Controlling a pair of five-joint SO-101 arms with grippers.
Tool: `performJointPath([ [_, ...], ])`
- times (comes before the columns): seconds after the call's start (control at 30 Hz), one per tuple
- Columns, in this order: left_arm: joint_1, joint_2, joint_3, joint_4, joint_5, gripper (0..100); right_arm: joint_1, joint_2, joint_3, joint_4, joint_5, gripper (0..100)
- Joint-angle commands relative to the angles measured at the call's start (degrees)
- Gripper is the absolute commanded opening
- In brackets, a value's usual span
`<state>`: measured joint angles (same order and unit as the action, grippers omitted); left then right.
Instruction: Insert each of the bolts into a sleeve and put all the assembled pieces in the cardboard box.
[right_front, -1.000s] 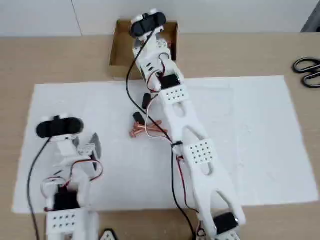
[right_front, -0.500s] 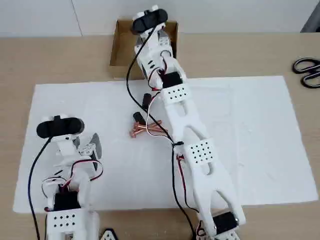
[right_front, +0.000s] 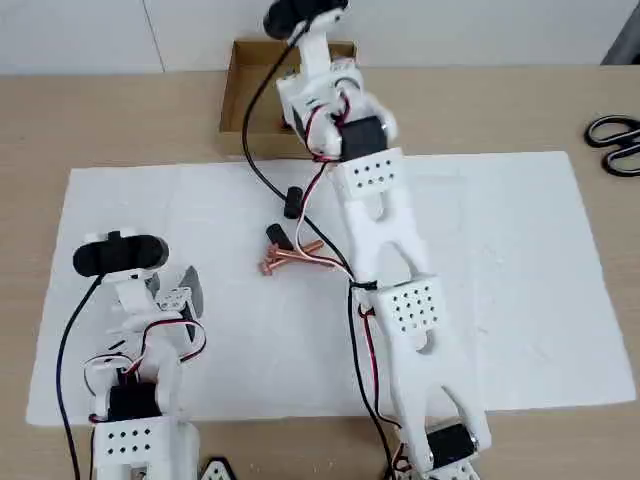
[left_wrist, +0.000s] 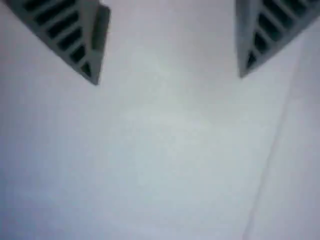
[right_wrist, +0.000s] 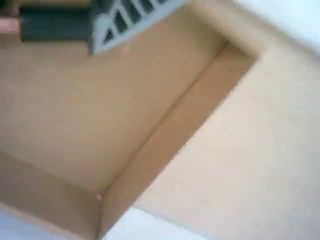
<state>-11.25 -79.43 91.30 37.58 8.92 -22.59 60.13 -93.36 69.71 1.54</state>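
Bolts (right_front: 290, 260) of a copper colour are seen lying in a small loose bunch on the white sheet (right_front: 500, 250), near its middle and just beside the right arm (right_front: 385, 250). One black sleeve (right_front: 293, 201) is placed a little beyond them, toward the cardboard box (right_front: 235, 90), and a second black sleeve (right_front: 277, 235) lies between that one and the bunch, almost touching the bolts. The arm's wires are draped across this group.

The cardboard box is set on the wooden surface (right_front: 100, 110) at the far edge of the sheet, and the right arm is stretched out so that its wrist is held above the box. In the right wrist view the box's floor and an inner corner are shown from above, and the right hand (right_wrist: 100, 37) is seen at the frame edge. Right beside it an assembled piece (right_wrist: 55, 26) is visible (a dark sleeve with a copper end sticking out of it). Whether this piece is gripped or lies on the box floor cannot be told, so the state of the right hand cannot be told either.

The left arm (right_front: 135, 400) is parked at the near left part of the sheet, well apart from the bolts. The left hand (left_wrist: 168, 75) is spread wide, nothing is held in it, and it is pointed down at bare sheet.

Scissors (right_front: 615, 143) are left at the far right of the surface, off the sheet.
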Motion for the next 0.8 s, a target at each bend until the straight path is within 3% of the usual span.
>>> performJointPath([
  [0.0, 0.18, -0.79, -0.31, -1.32, 0.18, 17, 0.48, -10.77, -2.99, 11.21, 0.44, 24.2],
  [0.2, 0.09, -0.79, -0.31, -1.32, 0.18, 17, 0.22, -18.86, -2.99, 26.42, 0.26, 24.2],
  [0.43, 0.09, -0.79, -0.31, -1.32, 0.18, 17, 0.66, -21.67, -0.7, 27.65, 0.18, 24.2],
  [0.63, 0.09, -0.79, -0.31, -1.32, 0.18, 17, 0.48, -31.69, 13.36, 28.0, 0.26, 24.2],
  [0.77, 0.0, -0.79, -0.31, -1.32, 0.18, 17, 0.57, -43.65, 30.15, 27.74, 0.26, 24.2],
])
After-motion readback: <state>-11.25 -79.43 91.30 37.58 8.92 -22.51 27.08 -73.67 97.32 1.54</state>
